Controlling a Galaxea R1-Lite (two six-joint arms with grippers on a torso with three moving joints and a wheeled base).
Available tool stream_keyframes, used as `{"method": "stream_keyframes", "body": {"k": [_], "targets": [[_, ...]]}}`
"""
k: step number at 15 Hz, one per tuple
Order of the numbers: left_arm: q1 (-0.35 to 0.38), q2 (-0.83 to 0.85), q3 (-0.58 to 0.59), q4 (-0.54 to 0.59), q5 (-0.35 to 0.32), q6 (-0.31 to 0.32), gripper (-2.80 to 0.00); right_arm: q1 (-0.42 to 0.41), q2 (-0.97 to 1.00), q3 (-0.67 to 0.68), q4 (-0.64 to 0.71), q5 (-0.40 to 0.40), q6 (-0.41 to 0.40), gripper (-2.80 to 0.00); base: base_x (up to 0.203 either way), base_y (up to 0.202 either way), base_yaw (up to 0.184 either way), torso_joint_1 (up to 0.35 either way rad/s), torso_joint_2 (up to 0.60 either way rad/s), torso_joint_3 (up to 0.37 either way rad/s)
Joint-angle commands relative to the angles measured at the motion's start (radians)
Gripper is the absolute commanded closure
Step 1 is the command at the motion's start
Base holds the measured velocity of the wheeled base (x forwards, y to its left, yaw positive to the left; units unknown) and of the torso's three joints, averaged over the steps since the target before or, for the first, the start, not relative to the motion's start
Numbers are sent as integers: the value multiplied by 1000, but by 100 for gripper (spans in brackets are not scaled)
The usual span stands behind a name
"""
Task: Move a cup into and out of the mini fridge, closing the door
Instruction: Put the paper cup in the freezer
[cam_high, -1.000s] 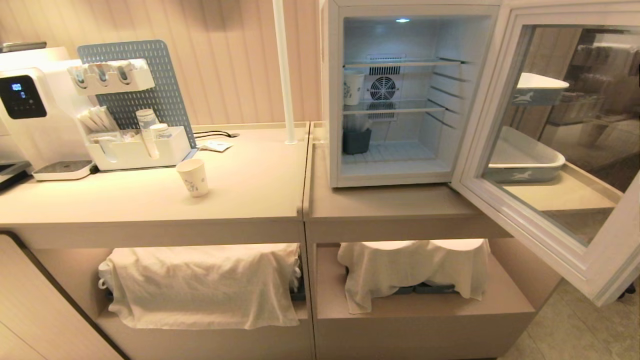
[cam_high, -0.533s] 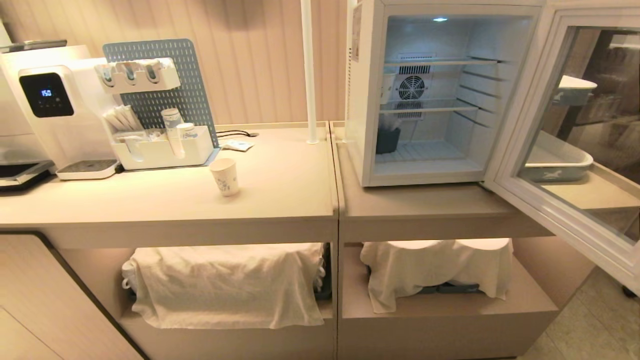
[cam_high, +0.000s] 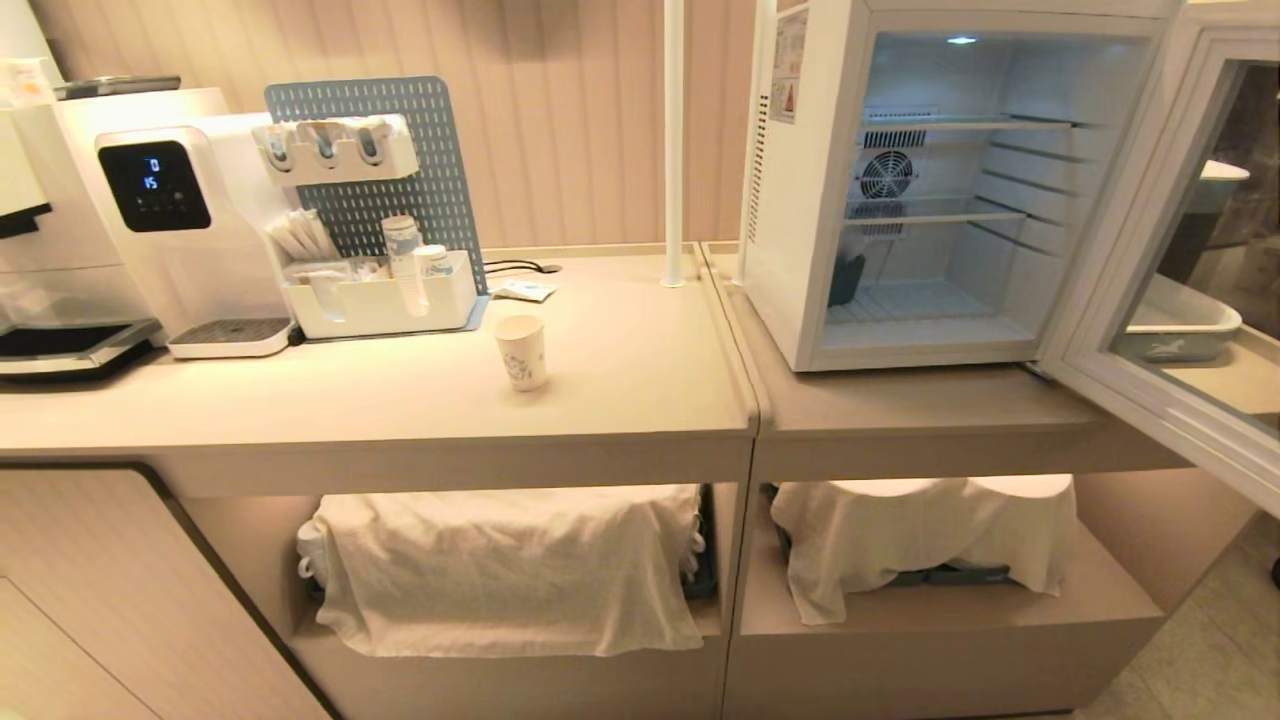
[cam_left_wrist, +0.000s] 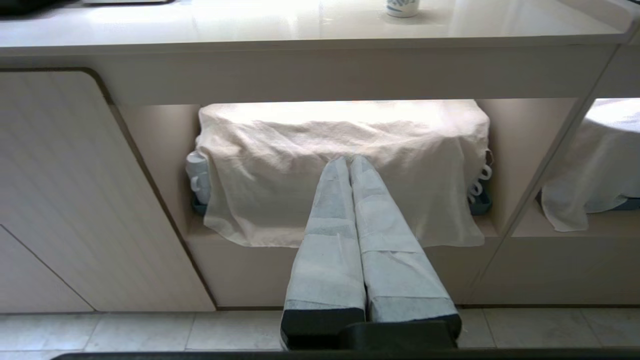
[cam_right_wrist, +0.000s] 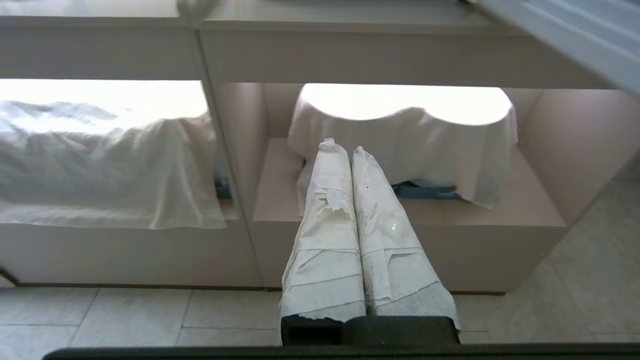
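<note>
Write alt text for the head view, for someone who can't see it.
A paper cup stands alone on a beige counter, left of an open mini fridge whose door swings right. A coffee machine sits far left.

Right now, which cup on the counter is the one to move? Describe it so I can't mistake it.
Start at the long beige counter left of the open mini fridge. The cup stands alone, upright, in front of the white organiser tray. Unlike the stacked cups in that tray, it stands free on the counter, with blue print low on its side.
</note>
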Motion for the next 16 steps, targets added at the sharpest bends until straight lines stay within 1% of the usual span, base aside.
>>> {"method": "stream_keyframes", "body": {"k": [1,16], "targets": [[0,1,0,0,0,0,0,0,0,0,0,1,1,0,0,186,2,4,2,-2],[0,1,0,0,0,0,0,0,0,0,0,1,1,0,0,190,0,2,3,2]]}}
